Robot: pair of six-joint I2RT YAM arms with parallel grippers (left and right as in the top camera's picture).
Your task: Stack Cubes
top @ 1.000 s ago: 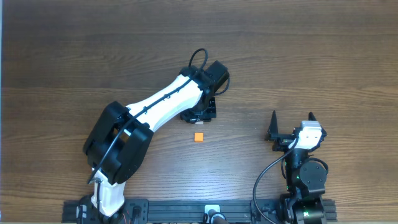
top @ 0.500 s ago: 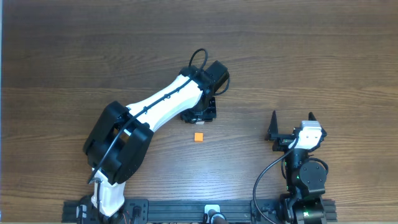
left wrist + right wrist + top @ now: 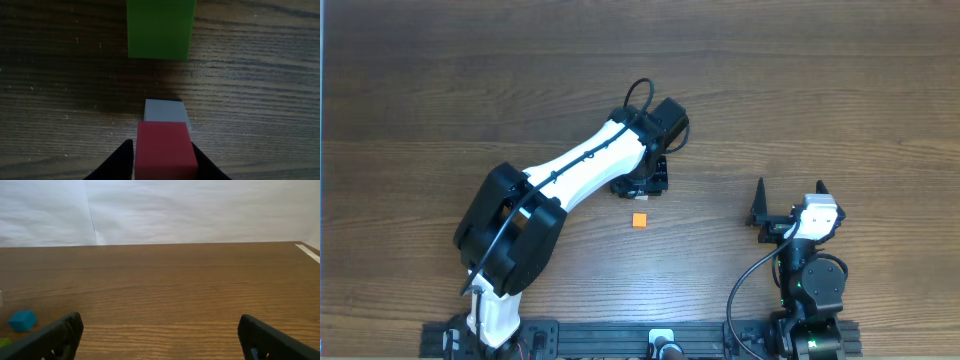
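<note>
Red cube (image 3: 164, 150), clamped in the left fingers (image 3: 117, 162), hides most of a grey cube (image 3: 165, 111); right fingers (image 3: 60, 332) gape empty.

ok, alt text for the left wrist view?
The left gripper grips a red cube that partly covers a grey cube below it on the wood table; whether the two touch cannot be told. A green cube stands farther off on the table.
</note>
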